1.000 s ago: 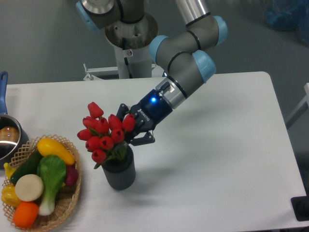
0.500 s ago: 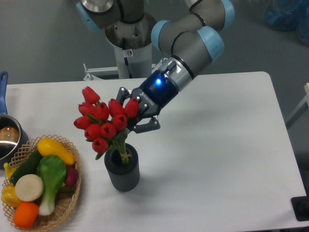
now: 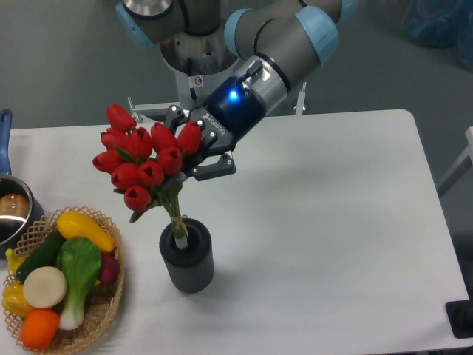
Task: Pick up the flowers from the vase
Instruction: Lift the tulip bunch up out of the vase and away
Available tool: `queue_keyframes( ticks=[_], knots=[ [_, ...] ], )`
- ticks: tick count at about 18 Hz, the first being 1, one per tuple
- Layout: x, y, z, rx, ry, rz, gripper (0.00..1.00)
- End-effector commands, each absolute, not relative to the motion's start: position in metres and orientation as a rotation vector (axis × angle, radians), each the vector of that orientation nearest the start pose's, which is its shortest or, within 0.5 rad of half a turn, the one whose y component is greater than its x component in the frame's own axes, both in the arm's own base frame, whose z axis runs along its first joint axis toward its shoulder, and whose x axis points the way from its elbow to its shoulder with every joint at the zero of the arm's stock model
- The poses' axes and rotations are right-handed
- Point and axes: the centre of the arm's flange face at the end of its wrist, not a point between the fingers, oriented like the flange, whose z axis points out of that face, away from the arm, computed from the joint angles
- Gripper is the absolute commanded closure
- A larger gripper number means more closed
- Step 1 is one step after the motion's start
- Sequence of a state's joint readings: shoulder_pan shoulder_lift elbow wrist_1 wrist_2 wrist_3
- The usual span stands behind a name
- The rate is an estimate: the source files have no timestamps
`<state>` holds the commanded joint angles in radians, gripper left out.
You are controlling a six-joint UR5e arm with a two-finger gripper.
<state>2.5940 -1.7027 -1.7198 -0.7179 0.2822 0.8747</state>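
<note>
The flowers (image 3: 140, 159), a bunch of red tulip buds with green leaves, hang tilted to the upper left above the vase (image 3: 186, 257). Their thin green stems (image 3: 176, 218) slope down, and the stem ends still sit inside the vase's round mouth. The dark grey ribbed vase stands upright on the white table. My gripper (image 3: 194, 151) reaches in from the upper right and is shut on the flowers just under the buds, with the nearest buds covering part of its fingers.
A wicker basket (image 3: 103, 307) of toy vegetables sits at the front left, close to the vase. A metal pot (image 3: 13, 211) with a blue handle stands at the left edge. The arm's base column (image 3: 194, 70) rises behind the table.
My gripper has risen and shifted left with the flowers in it. The stems have slid partway out of the vase, which has stayed upright.
</note>
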Motion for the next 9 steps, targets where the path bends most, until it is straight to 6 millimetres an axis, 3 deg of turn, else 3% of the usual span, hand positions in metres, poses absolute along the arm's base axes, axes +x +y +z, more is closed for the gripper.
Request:
queue_keyframes(
  ticks=[4,9],
  knots=[
    [-0.346,0.467,0.524,-1.802,0.223,-0.344,0.76],
    [-0.372,0.442,0.548,-1.804,0.124,-0.308,0.76]
  ],
)
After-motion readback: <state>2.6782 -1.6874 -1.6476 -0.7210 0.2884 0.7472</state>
